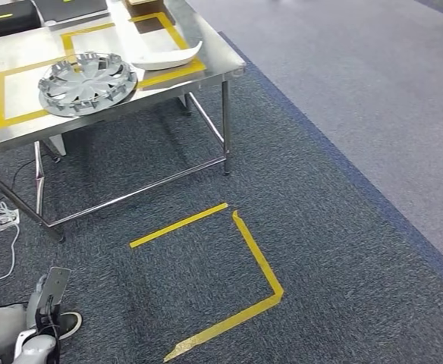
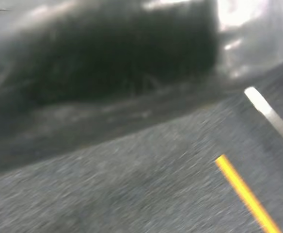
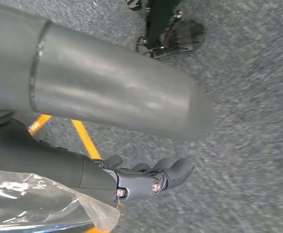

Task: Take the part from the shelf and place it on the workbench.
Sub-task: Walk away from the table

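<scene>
The hubcap (image 1: 87, 82) and trim (image 1: 168, 54) lie on the workbench (image 1: 13, 129). Treat each as light, flexible plastic and grip it at the rim. The right hand (image 3: 147, 177) has its fingers close together beside film (image 3: 41, 204); you cannot tell whether it holds anything. The left hand is too blurred to tell.

Right hand (image 3: 147, 179): dark grey fingers (image 3: 176, 170) are showing two bright round screws at their base, while a thick, smooth grey thumb (image 3: 114, 97) is displaying a ring seam near its root.
</scene>
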You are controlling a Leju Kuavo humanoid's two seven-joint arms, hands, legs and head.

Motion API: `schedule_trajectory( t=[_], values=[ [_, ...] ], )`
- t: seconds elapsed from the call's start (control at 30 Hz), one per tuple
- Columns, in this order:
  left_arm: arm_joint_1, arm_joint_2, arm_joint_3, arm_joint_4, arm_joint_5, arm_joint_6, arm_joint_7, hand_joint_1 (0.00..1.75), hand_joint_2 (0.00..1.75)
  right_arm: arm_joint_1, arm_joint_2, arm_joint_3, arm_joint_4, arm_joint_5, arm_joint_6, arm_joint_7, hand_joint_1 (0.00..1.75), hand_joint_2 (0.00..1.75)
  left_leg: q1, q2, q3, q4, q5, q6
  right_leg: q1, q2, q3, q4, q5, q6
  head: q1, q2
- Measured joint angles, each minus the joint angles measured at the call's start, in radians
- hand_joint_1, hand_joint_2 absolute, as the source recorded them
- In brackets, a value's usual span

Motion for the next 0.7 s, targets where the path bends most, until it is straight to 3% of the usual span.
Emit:
schedule_trajectory(
  t=[0.03, 0.07, 0.1, 0.17, 0.23, 0.3, 0.37, 0.43, 0.47, 0.53, 0.57, 0.6, 0.67, 0.7],
  values=[
    [-0.001, -0.004, 0.003, 0.031, 0.008, -0.012, 0.018, 0.0, 0.0, 0.001, 0.0, 0.0, 0.001, 0.001, 0.001, 0.003, 0.0, 0.0, -0.001, -0.002, -0.006, 0.021, 0.0, 0.003, 0.002, 0.014, -0.003, 0.002, 0.001, 0.0, 0.0, 0.0],
    [-0.001, -0.009, 0.005, 0.063, 0.017, -0.025, 0.039, 0.0, 0.0, 0.002, 0.0, 0.0, 0.001, 0.001, 0.002, 0.007, 0.0, 0.0, -0.001, -0.005, 0.009, -0.004, 0.022, 0.007, 0.003, 0.028, -0.004, 0.004, 0.002, 0.0, 0.0, 0.0],
    [-0.001, -0.015, 0.007, 0.095, 0.022, -0.036, 0.061, 0.0, 0.0, 0.002, 0.0, 0.0, 0.002, 0.002, 0.003, 0.01, 0.0, 0.0, -0.002, -0.014, 0.039, -0.063, 0.056, 0.012, 0.004, 0.042, -0.005, 0.006, 0.002, 0.001, 0.0, 0.0],
    [0.001, -0.025, 0.009, 0.159, 0.026, -0.058, 0.095, 0.0, 0.0, 0.001, 0.0, -0.001, 0.002, 0.004, 0.004, 0.014, 0.0, 0.0, 0.0, -0.059, 0.106, -0.2, 0.109, 0.025, 0.005, 0.07, -0.009, 0.012, 0.003, 0.005, 0.0, 0.0],
    [0.005, -0.034, 0.009, 0.209, 0.026, -0.071, 0.113, 0.0, 0.0, 0.0, 0.001, -0.001, 0.002, 0.006, 0.006, 0.016, 0.0, 0.0, -0.001, -0.085, 0.13, -0.258, 0.119, 0.03, 0.003, 0.094, -0.02, 0.016, 0.006, 0.016, 0.0, 0.0],
    [0.007, -0.045, 0.009, 0.241, 0.024, -0.079, 0.131, 0.0, 0.0, 0.004, 0.001, -0.002, 0.004, 0.007, 0.007, 0.018, 0.0, 0.0, -0.001, -0.067, 0.129, -0.263, 0.122, 0.034, -0.001, 0.11, -0.032, 0.016, 0.009, 0.03, 0.0, 0.0],
    [0.006, -0.055, 0.008, 0.266, 0.013, -0.087, 0.165, 0.0, 0.0, 0.006, 0.001, -0.004, 0.006, 0.007, 0.008, 0.023, 0.0, 0.0, 0.002, -0.043, 0.129, -0.273, 0.13, 0.045, -0.001, 0.074, -0.052, 0.041, -0.011, 0.04, 0.004, 0.0],
    [0.014, -0.063, 0.001, 0.291, -0.015, -0.085, 0.205, 0.0, 0.0, 0.002, 0.002, -0.005, 0.006, 0.008, 0.012, 0.031, 0.0, 0.0, 0.002, -0.014, 0.127, -0.279, 0.135, 0.051, -0.002, 0.008, -0.103, 0.143, -0.07, 0.049, 0.011, 0.0],
    [0.022, -0.066, -0.005, 0.303, -0.029, -0.082, 0.222, 0.0, 0.0, 0.0, 0.003, -0.005, 0.006, 0.009, 0.014, 0.035, 0.0, 0.0, 0.001, 0.002, 0.125, -0.278, 0.135, 0.052, -0.005, -0.011, -0.135, 0.214, -0.104, 0.054, 0.015, 0.0],
    [0.037, -0.075, -0.019, 0.326, -0.048, -0.077, 0.249, 0.0, 0.0, 0.001, 0.005, -0.005, 0.006, 0.009, 0.018, 0.041, 0.0, 0.0, -0.001, 0.034, 0.123, -0.278, 0.135, 0.052, -0.01, -0.024, -0.171, 0.302, -0.132, 0.063, 0.015, 0.0],
    [0.043, -0.08, -0.025, 0.336, -0.053, -0.076, 0.257, 0.0, 0.0, 0.004, 0.005, -0.005, 0.006, 0.009, 0.02, 0.043, 0.0, 0.0, -0.001, 0.048, 0.123, -0.278, 0.135, 0.052, -0.011, -0.029, -0.159, 0.289, -0.118, 0.065, 0.016, 0.0],
    [0.048, -0.085, -0.03, 0.344, -0.056, -0.076, 0.262, 0.0, 0.0, 0.006, 0.005, -0.005, 0.006, 0.01, 0.023, 0.044, 0.0, 0.0, 0.0, 0.061, 0.124, -0.278, 0.135, 0.05, -0.012, -0.038, -0.126, 0.236, -0.09, 0.067, 0.016, 0.0],
    [0.054, -0.092, -0.038, 0.355, -0.062, -0.076, 0.267, 0.0, 0.0, 0.005, 0.006, -0.005, 0.006, 0.011, 0.029, 0.046, 0.0, 0.0, -0.003, 0.083, 0.126, -0.276, 0.133, 0.043, -0.011, -0.086, -0.039, 0.088, -0.038, 0.064, 0.017, 0.0],
    [0.057, -0.093, -0.042, 0.359, -0.065, -0.076, 0.268, 0.0, 0.0, 0.003, 0.007, -0.005, 0.006, 0.012, 0.03, 0.047, 0.0, 0.0, -0.006, 0.092, 0.128, -0.274, 0.131, 0.037, -0.01, -0.105, -0.013, 0.038, -0.027, 0.059, 0.015, 0.0]
  ],
)
